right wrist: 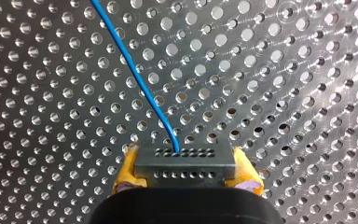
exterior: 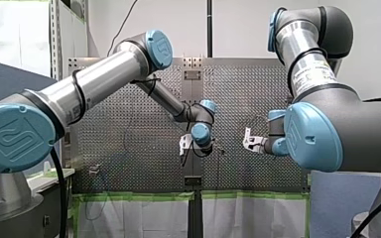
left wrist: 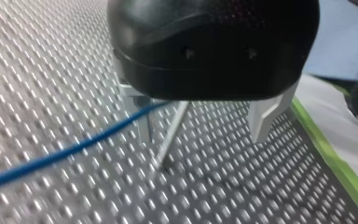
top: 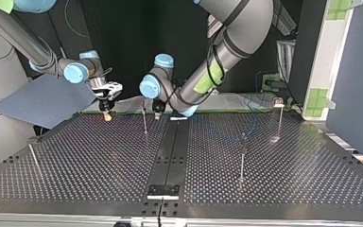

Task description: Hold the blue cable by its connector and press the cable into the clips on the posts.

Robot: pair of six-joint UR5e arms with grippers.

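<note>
Silver arms (exterior: 99, 79), blue joint caps (exterior: 158, 48), yellow pads (right wrist: 127, 169)

Robotics lab: perforated metal table (top: 90, 170), thin posts (top: 241, 161) screwed in, green tape (exterior: 139, 196) along edge, blue-jointed industrial arms (exterior: 99, 79).

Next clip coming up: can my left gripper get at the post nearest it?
Likely yes: the post stands just ahead of the open left gripper, between its fingers, only the cable alongside.
</note>
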